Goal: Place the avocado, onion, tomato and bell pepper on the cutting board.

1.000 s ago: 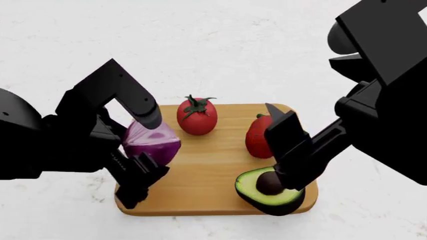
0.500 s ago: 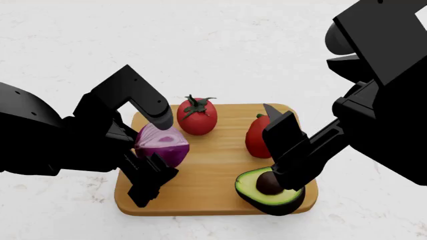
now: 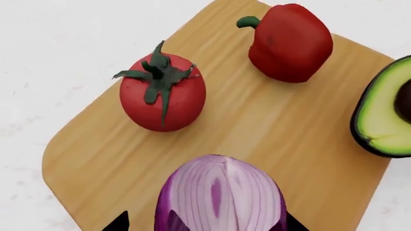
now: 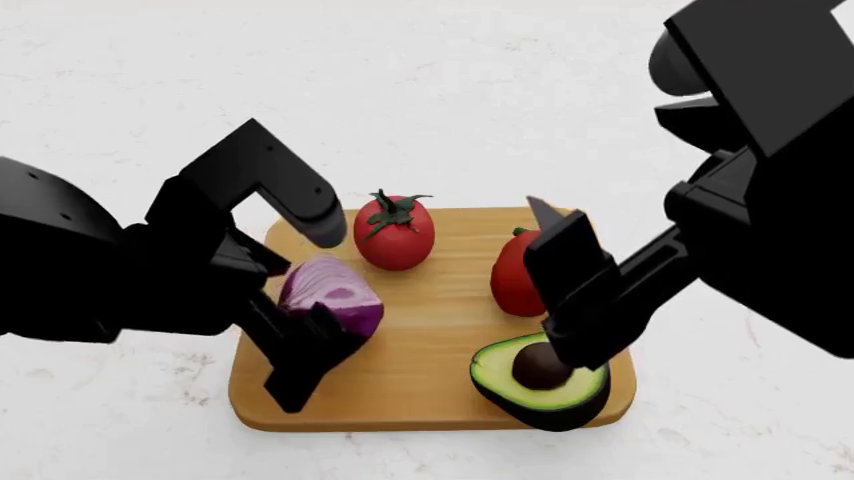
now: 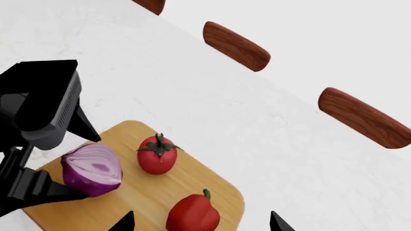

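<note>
Lowered since before, onion [image 4: 331, 295] rests on cutting board [image 4: 414, 385], released by left gripper.

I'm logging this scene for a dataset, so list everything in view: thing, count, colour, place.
cutting board: 1, light-brown wood, on the white table, under all four vegetables
tomato: 1, red with a green calyx, far part of the board
bell pepper: 1, red with a green stem, on the board beside the tomato, partly behind the right gripper
avocado: 1 half, dark green skin, yellow-green flesh, brown pit, near right corner of the board
onion: 1 cut piece, purple, on the board's left part between the left gripper's fingers
table: 1, white, speckled
brown wooden pieces: 3, beyond the table's far edge, right wrist view
left gripper: 1, black, open around the onion
right gripper: 1, black, above the avocado, open
</note>
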You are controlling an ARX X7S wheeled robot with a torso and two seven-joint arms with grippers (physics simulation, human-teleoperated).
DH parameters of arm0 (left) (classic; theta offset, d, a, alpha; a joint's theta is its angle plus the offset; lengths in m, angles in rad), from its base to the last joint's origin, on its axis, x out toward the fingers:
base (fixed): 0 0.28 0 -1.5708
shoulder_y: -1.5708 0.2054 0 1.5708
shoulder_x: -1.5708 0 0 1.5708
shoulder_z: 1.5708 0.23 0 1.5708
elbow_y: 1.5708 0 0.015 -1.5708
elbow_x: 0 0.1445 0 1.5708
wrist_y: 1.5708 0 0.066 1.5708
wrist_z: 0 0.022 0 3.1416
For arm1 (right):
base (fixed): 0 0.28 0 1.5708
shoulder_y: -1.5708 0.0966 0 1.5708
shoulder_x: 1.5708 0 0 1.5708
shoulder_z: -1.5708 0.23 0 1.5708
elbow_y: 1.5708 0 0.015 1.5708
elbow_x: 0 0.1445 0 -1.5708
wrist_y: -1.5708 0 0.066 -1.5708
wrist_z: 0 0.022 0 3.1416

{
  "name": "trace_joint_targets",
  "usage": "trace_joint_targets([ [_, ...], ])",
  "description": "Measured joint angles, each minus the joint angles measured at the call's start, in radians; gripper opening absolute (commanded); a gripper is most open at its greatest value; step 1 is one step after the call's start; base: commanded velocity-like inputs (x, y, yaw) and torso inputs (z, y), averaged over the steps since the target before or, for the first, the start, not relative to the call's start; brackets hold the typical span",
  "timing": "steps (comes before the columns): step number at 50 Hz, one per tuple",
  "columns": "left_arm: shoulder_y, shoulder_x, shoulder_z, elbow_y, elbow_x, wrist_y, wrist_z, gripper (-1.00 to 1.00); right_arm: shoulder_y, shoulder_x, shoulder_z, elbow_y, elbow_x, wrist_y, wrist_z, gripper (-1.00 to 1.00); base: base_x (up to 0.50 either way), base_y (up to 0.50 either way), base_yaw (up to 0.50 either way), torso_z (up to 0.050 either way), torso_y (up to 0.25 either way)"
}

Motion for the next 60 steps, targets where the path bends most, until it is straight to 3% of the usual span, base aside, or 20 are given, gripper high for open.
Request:
trace_joint_targets([
  [12, -0.016, -0.038, -0.029, 0.068, -0.047, -0.019, -0.048, 1.00, 0.014, 0.001, 0.001, -0.001, 0.006, 0.008, 0.007, 1.00, 0.00, 0.00, 0.00, 0.000, 0.000],
  [29, -0.038, -0.157, -0.103, 0.255, -0.189, -0.049, -0.180, 1.00, 0.033, 0.011, 0.013, -0.013, 0.044, 0.014, 0.036, 1.00, 0.00, 0.00, 0.00, 0.000, 0.000],
  [43, -0.062, -0.299, -0.196, 0.472, -0.345, -0.027, -0.314, 1.00, 0.056, 0.045, 0.042, -0.080, 0.152, 0.011, 0.129, 1.00, 0.00, 0.00, 0.00, 0.000, 0.000],
  [60, -0.025, -0.521, -0.337, 0.794, -0.457, 0.135, -0.495, 1.00, 0.119, 0.157, 0.114, -0.297, 0.434, -0.084, 0.387, 1.00, 0.00, 0.00, 0.00, 0.000, 0.000],
])
